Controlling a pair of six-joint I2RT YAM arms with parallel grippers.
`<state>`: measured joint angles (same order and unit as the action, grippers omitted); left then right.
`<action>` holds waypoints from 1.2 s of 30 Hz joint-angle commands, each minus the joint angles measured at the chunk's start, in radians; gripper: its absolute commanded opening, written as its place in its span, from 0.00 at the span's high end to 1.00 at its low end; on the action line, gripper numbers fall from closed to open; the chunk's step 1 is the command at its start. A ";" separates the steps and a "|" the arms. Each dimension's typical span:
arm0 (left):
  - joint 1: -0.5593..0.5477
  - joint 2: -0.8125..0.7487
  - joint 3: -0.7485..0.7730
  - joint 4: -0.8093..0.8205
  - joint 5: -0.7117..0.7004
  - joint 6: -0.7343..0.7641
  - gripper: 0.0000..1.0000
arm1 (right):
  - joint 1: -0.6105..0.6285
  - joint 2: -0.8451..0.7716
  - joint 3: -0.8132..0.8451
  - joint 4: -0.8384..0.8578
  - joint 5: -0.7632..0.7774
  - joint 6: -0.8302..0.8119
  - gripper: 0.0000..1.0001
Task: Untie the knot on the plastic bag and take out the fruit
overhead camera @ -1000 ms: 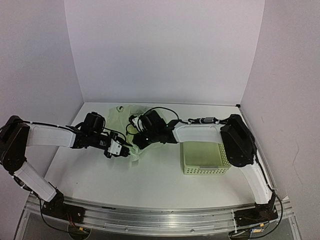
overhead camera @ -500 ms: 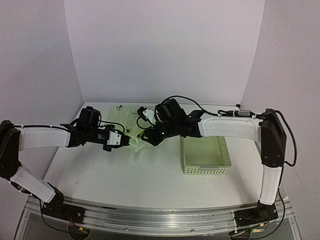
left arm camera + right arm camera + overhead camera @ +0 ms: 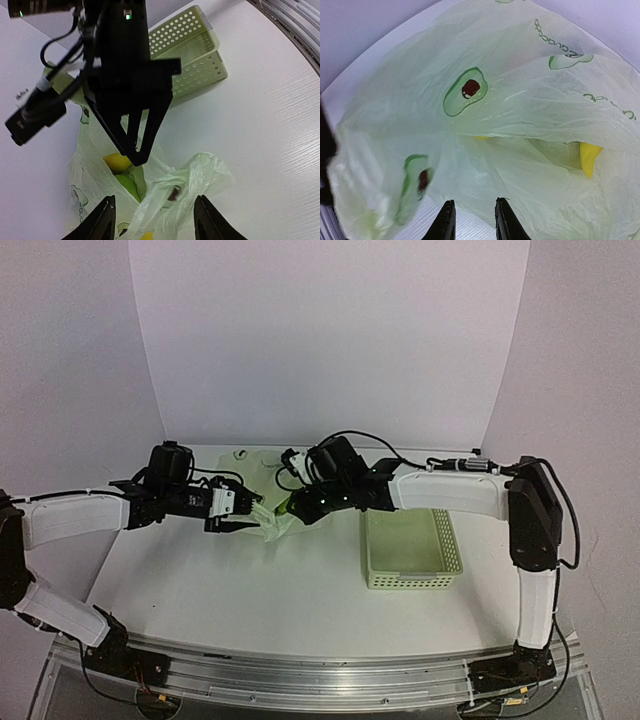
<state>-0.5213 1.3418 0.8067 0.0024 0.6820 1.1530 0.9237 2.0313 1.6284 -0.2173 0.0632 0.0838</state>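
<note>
The plastic bag (image 3: 272,527) lies at the back middle of the table, pale green and crinkled, with avocado prints (image 3: 465,90). Its mouth gapes in the left wrist view (image 3: 165,192). Inside show a yellow fruit (image 3: 117,162) and a green pear (image 3: 127,184); a yellow piece also shows through the film (image 3: 590,157). No tied knot shows. My left gripper (image 3: 243,512) is half open, its jaws either side of a bunched flap of bag (image 3: 155,220). My right gripper (image 3: 292,508) points down at the bag's rim (image 3: 135,157), jaws a little apart with nothing seen between them (image 3: 472,215).
A rigid pale green lattice basket (image 3: 410,580) stands to the right of the bag, under my right forearm; it also shows in the left wrist view (image 3: 200,60). White walls close the back and sides. Black cables loop above the right wrist.
Both grippers rose with the bag between them. The right elbow swung out to the right and that arm stretched out. The bag's near edge rose too.
</note>
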 commanded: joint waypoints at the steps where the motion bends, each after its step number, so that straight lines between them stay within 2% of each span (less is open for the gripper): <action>1: 0.022 -0.029 0.084 -0.072 0.073 -0.070 0.45 | -0.013 0.062 0.062 -0.008 0.092 0.083 0.73; 4: 0.031 0.024 0.173 -0.058 0.048 -0.209 0.41 | -0.019 0.098 0.091 -0.011 0.149 0.113 0.73; 8: 0.030 0.167 0.321 -0.079 -0.060 -0.372 0.33 | -0.019 0.142 0.134 -0.014 0.154 0.152 0.71; 10: 0.029 0.250 0.366 -0.136 -0.132 -0.375 0.31 | -0.019 0.153 0.141 -0.014 0.152 0.182 0.71; 13: 0.028 0.310 0.350 -0.159 -0.217 -0.337 0.26 | -0.020 0.150 0.129 -0.013 0.167 0.230 0.70; 17: 0.023 0.333 0.332 -0.178 -0.233 -0.347 0.17 | -0.020 0.139 0.112 -0.012 0.156 0.270 0.70; 20: 0.015 0.353 0.324 -0.199 -0.243 -0.362 0.14 | -0.021 0.144 0.112 -0.011 0.131 0.283 0.70; 22: 0.014 0.351 0.300 -0.210 -0.245 -0.317 0.13 | -0.021 0.147 0.113 -0.011 0.121 0.287 0.69; 31: 0.013 0.376 0.173 -0.119 -0.375 -0.129 0.15 | -0.021 0.164 0.101 -0.012 0.125 0.285 0.69; 33: 0.013 0.378 0.156 -0.110 -0.387 -0.118 0.19 | -0.021 0.167 0.093 -0.013 0.126 0.282 0.69; 36: 0.013 0.377 0.152 -0.123 -0.382 -0.129 0.33 | -0.020 0.169 0.080 -0.013 0.117 0.280 0.69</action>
<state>-0.5053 1.7128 0.9678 -0.1510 0.3265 0.9884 0.9047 2.1769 1.7226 -0.2334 0.1903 0.3576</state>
